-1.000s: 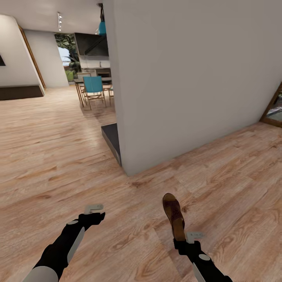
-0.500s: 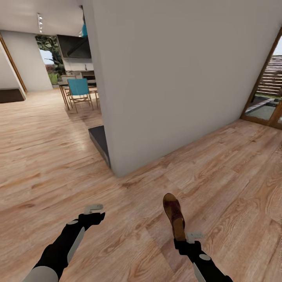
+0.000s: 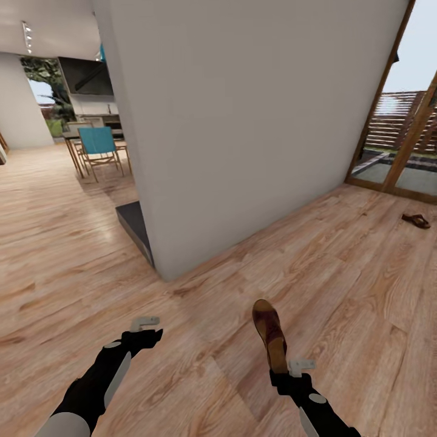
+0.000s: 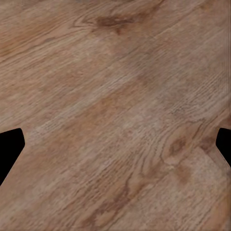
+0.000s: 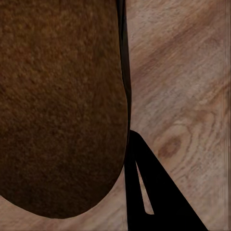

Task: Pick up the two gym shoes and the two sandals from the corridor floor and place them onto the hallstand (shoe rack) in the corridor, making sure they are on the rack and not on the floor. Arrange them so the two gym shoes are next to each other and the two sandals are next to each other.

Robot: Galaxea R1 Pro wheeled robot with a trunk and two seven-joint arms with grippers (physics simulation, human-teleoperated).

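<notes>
Right pincer: clamped on the heel end of a brown sandal, which is carried above the wood floor with its toe pointing straight ahead of the pincer. In the right wrist view the sandal's brown sole is seen close up, with one dark finger pressed along its edge and floor planks beyond.

Left pincer: held out low over the floor, farther forward than the right pincer and well apart from it on the left. Nothing is seen between its jaws. In the left wrist view the two dark fingertips are set wide apart at the frame edges, with bare planks between them; the pincer is spread and unloaded.

A second sandal is seen lying flat on the floor, far ahead of the right pincer and off to its right, near a wood-framed glass door.

A white wall stands ahead of both pincers, its corner forward of the left one, with a dark low ledge at its base. Beyond, far ahead and left of the left pincer, a teal chair is noted.
</notes>
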